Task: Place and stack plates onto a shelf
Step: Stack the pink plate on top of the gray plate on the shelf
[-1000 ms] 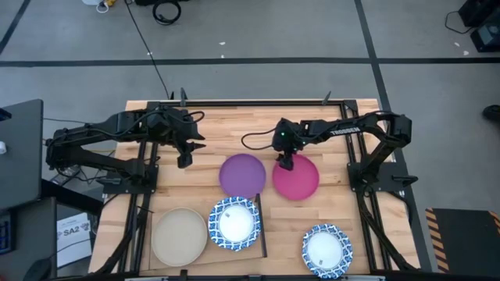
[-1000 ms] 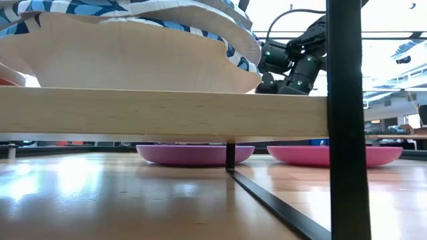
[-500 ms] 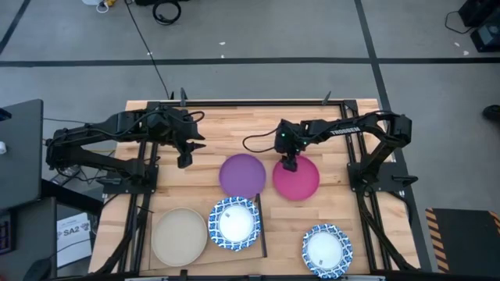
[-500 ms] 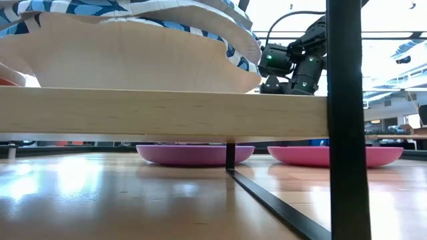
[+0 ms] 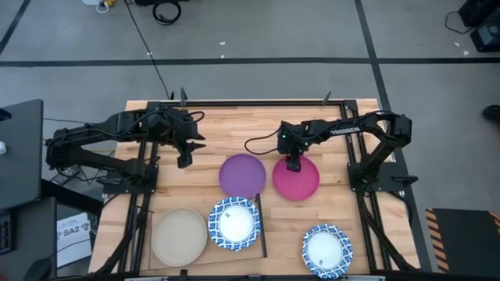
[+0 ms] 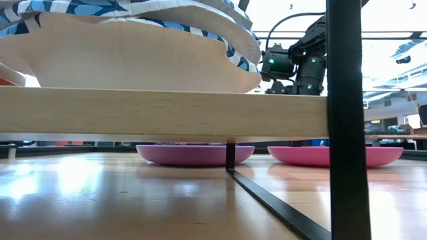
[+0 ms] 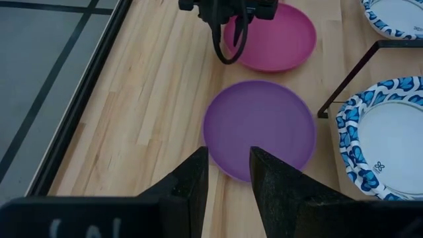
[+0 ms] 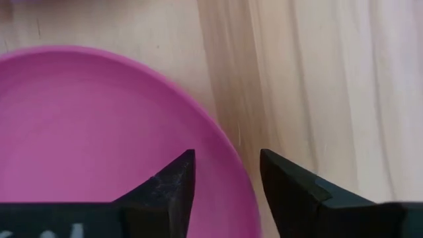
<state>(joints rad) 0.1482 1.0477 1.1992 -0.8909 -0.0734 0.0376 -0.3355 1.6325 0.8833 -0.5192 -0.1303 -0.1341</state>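
Nearest the front edge of the slatted wooden surface (image 5: 234, 129), the flat pale plywood shelf (image 6: 160, 112) already carries plates. On it I count 1 round beige plate (image 5: 180, 236) and 1 white plate with a blue patterned rim (image 5: 234, 222). The low view shows blue-rimmed layers piled there, so I judge that some stacking is done; the exact count is hidden.

1 more white blue-rimmed plate (image 5: 326, 250) lies on the surface, off the shelf.

Farther back, the round purple plate (image 5: 242, 174) and the round magenta plate (image 5: 296, 178) rest flat on the surface, just beside each other. I judge these 3 as left to place.

My right tool (image 8: 223, 177) hangs over the magenta plate's far rim, fingers apart astride the edge, nothing clamped. My left tool (image 7: 228, 178) waits beyond the purple plate, fingers slightly apart, empty.
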